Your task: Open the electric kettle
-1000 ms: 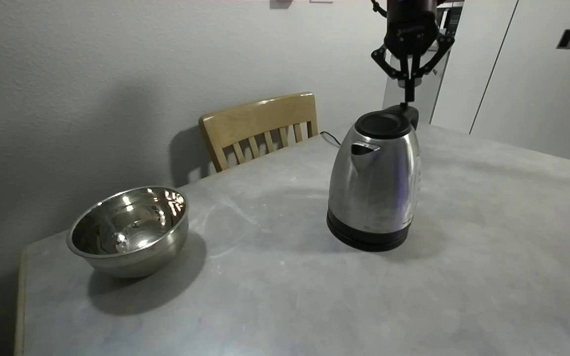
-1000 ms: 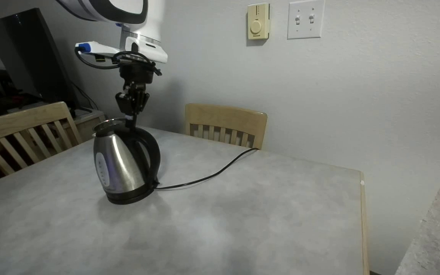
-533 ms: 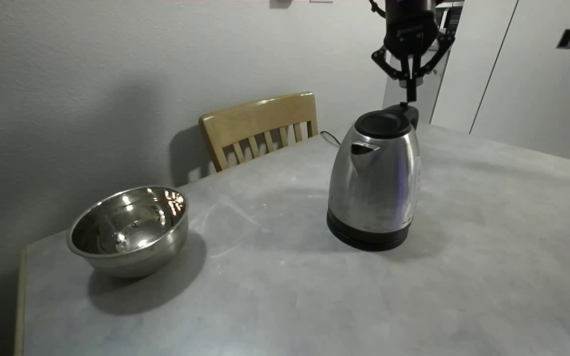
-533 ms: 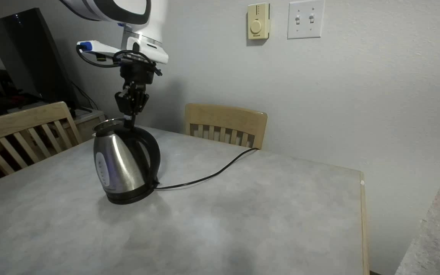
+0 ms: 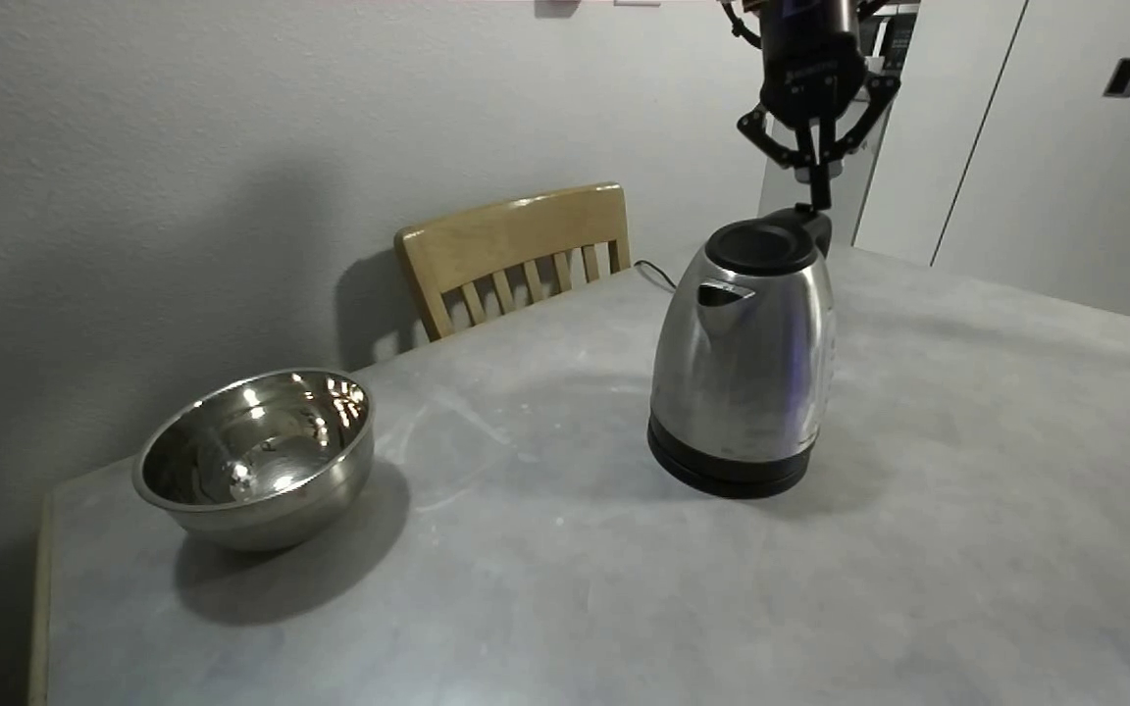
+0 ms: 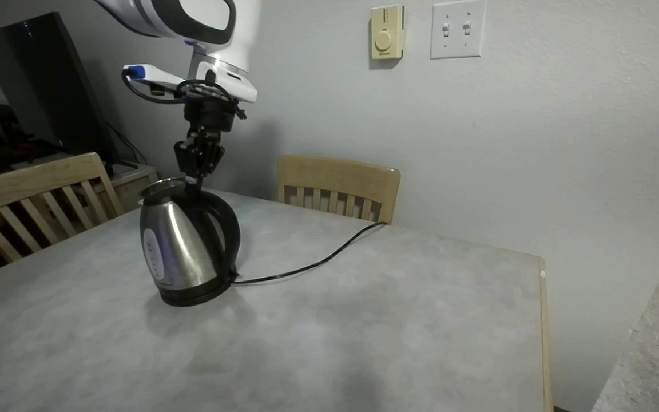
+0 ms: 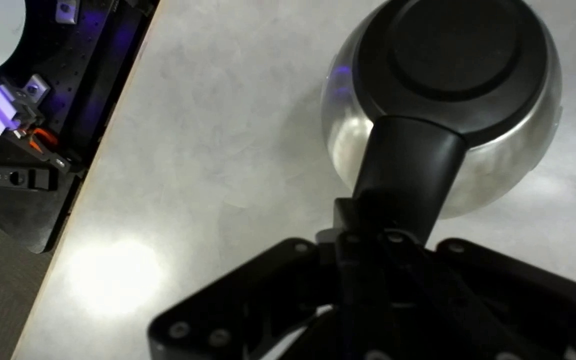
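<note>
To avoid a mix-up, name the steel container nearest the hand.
The kettle, with its black handle and shut lid, right under the hand; the bowl, wide and lidless, sits farther off.

A white glare is washing out part of the desk (image 7: 193, 150) in the wrist view, where the jaws are showing nearly black and slightly blurred. In an exterior view, the bowl (image 5: 276, 525) is glinting brightly and casting a soft shadow, while the kettle (image 5: 742, 382) is reflecting a violet streak. The screen (image 6: 46, 83) is standing in gloom.
</note>
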Controlling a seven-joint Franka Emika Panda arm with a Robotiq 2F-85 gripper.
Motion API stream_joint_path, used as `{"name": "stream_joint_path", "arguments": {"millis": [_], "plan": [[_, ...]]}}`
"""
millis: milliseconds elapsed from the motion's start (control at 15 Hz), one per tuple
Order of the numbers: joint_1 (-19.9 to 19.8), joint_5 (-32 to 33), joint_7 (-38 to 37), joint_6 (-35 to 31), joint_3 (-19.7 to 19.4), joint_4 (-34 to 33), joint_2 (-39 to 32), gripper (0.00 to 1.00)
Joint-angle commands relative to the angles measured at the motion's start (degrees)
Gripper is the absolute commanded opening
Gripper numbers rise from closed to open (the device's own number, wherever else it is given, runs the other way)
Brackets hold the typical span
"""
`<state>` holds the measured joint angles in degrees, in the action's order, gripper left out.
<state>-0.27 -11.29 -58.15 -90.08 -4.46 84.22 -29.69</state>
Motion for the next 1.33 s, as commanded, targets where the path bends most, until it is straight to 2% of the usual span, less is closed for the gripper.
{"name": "stream_joint_path", "arguments": {"millis": [0,667,1267], "plan": [[-0.55,-1.48,-0.41,2.17,-0.01,-2.62,-2.85,0.0],[-1.42,-3.75,-0.32,6.92,0.06,-7.66,-6.74,0.0],[-0.99,-3.23,-0.52,7.56,-0.16,-9.13,-5.97,0.0]]}}
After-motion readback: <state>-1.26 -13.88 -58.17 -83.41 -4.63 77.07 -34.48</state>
